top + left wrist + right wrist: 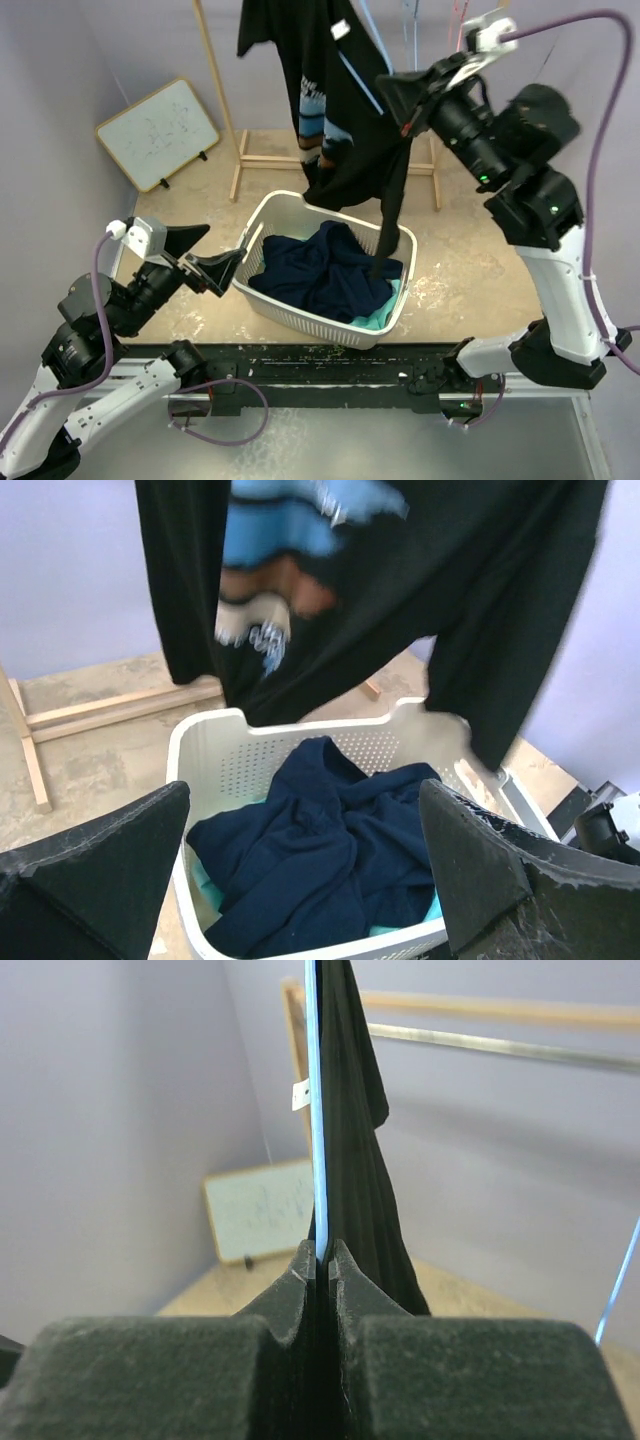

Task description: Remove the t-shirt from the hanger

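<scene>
**Shirt gripped high, already free of the rack**

Top external view: the black t-shirt hangs from the right gripper, in front of the wooden rack at the far edge of the floor, and its lower part droops to the white basket. The right gripper is raised beside the shirt, its jaws closed on the cloth at the shirt's right side. The left gripper waits low, just beside the basket's left rim, with its jaws wide apart and nothing in them.

Left wrist view: the shirt hangs above the basket, where a navy garment lies. The left gripper is apart from both.

Right wrist view: the right gripper is clamped on a fold of the shirt together with a pale blue strip. This may be the hanger's arm, but I cannot tell.

I judge the step to be the pulling-off. The next move probably needs a steady pull of the cloth away from the hanger, and perhaps the free left jaws to hold the other side.
</scene>
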{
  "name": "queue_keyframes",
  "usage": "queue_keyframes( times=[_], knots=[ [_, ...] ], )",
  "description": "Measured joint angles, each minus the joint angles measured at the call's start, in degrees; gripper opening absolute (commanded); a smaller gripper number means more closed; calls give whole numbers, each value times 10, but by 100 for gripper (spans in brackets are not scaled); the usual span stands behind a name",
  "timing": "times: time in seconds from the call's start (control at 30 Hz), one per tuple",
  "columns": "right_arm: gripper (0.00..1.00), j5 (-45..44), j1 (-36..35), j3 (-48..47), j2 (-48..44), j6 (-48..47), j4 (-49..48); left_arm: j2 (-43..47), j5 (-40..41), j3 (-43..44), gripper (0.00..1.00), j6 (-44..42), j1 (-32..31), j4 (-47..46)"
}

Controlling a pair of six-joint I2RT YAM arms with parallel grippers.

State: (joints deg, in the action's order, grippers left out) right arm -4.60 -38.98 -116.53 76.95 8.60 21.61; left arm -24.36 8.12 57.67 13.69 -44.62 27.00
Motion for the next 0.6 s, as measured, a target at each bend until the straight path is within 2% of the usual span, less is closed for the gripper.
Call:
queue_keyframes(
  times=[0.17, 0.3, 0.47, 0.6],
  knots=[
    [0, 34, 0, -135, 19, -2, 14, 10, -9, -26, 99, 3, 0, -1],
    [0, 57, 0, -168, -11, 2, 15, 16, -14, -27, 100, 5, 0, 0],
    [0, 75, 0, -150, -66, 14, 27, 13, -25, -15, 99, 5, 0, 8],
    [0, 87, 0, -38, -146, 22, 29, 9, -40, 13, 99, 4, 0, 15]
  ],
)
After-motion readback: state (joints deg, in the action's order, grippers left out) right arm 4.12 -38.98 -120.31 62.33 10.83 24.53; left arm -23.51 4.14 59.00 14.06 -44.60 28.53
